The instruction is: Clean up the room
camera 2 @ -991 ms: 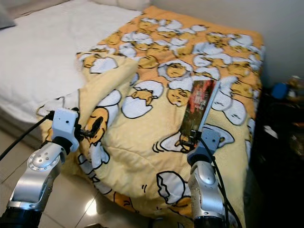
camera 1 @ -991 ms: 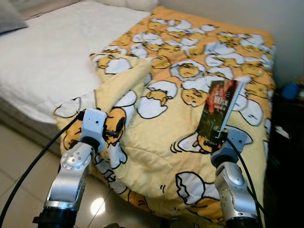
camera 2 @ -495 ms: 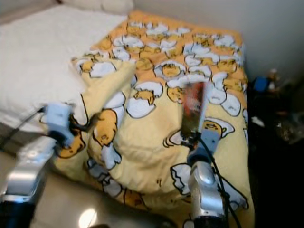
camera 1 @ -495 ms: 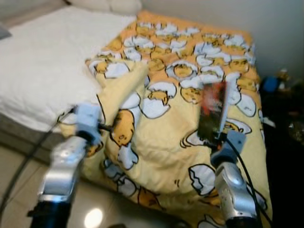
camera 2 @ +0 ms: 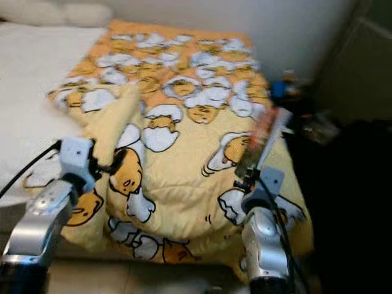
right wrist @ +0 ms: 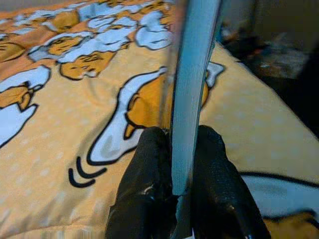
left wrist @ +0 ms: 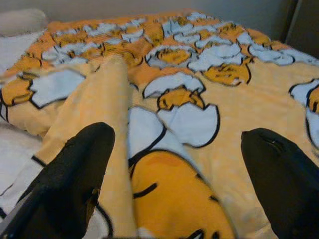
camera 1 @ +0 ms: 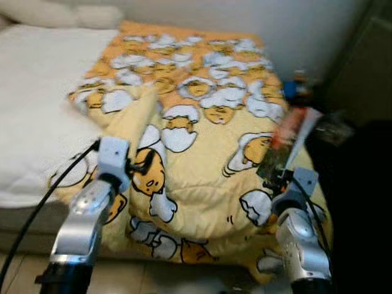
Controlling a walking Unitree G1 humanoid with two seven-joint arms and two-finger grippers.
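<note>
Everything from my head cameras is pretty smeared right now, so the cover of the book [camera 1: 289, 142] is just a red and dark blur and I can't read any of it. My right gripper [right wrist: 180, 164] is clamped on its lower edge, both black fingers [right wrist: 147, 172] pressed flat against either side, holding it upright and tilted over the right edge of the yellow egg-print blanket [camera 1: 202, 131]. The stuff past the bed on the right, something blue [camera 1: 290, 90] and a dark cluttered patch, is too blurry to name. My left gripper [left wrist: 174, 174] is spread wide with nothing in it, hovering just above the folded blanket ridge near the white mattress [camera 1: 30, 116]. Compared with a second ago, my view has swung right, and the book now sits near the blanket's edge instead of over its middle.
</note>
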